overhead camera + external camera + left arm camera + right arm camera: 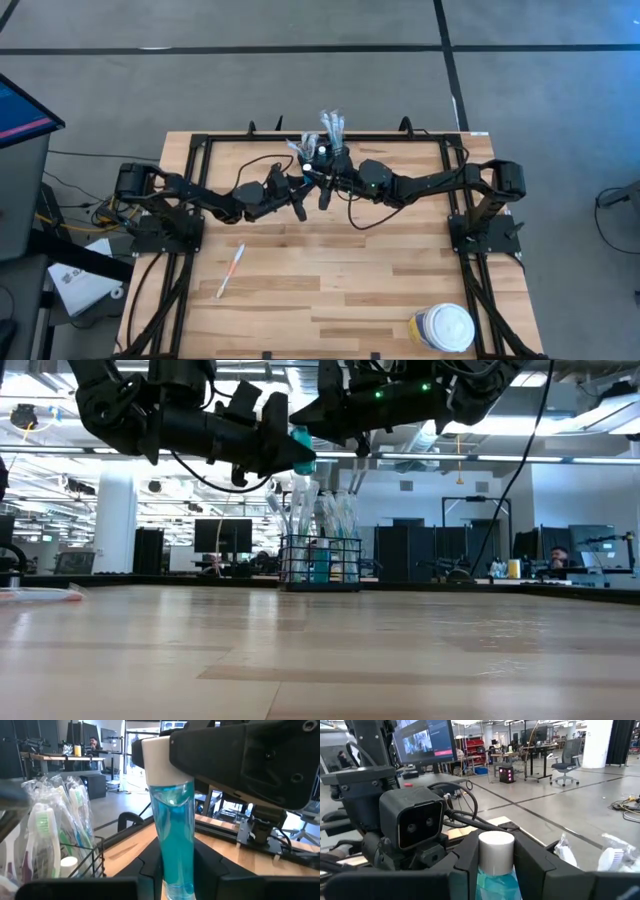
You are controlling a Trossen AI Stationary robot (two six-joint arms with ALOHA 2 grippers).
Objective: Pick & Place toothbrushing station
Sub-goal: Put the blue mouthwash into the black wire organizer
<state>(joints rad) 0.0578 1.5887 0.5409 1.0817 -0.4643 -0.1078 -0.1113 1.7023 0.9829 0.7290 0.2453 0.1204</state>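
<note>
High view. Both arms reached toward the far middle of the wooden surface (330,270) and met there. The left gripper (301,195) and right gripper (326,187) sat close together just in front of the toothbrushing station (322,150), a black wire holder standing near the far edge with wrapped toothbrushes (333,125) rising from it. A loose toothbrush (231,270) lay well apart on the left near side. A white-lidded jar (441,327) stood at the near right corner.

Low view. The toothbrushing station (321,563) stood upright on the surface at the far middle, packets and a blue bottle inside. Both grippers hung above it, off the surface, with a teal-tipped bottle (302,450) between them.

Left wrist view. The left gripper (177,870) had its fingers (150,867) pinching the lower end of a clear bottle of blue liquid (172,835). The white cap (159,757) was held at the other arm's dark housing. The station (82,857), filled with wrapped toothbrushes (40,827), stood just beside.

Right wrist view. The right gripper (496,857) had its fingers (532,860) pressed on either side of the white cap (496,851) of the blue bottle. The left arm's camera housing (412,822) faced it closely. Wrapped toothbrushes (612,855) showed nearby.
</note>
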